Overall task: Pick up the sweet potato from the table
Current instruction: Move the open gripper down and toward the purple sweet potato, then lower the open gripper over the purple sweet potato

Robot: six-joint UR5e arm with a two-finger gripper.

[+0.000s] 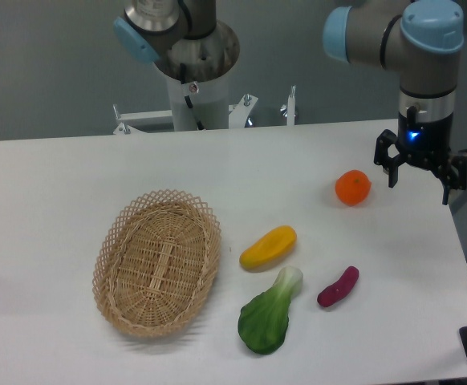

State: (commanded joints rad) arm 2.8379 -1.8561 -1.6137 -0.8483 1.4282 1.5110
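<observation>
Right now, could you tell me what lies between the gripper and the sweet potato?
Only bare table between the gripper and sweet potato, in the camera view.

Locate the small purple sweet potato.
The small magenta-purple sweet potato lies on the white table at front right, just right of the leafy green vegetable.

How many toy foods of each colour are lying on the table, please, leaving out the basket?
Orange: 1, the round fruit
Yellow: 1, the oblong vegetable
Green: 1, the leafy vegetable
Purple: 1, the sweet potato
Total: 4, all outside the basket.
</observation>
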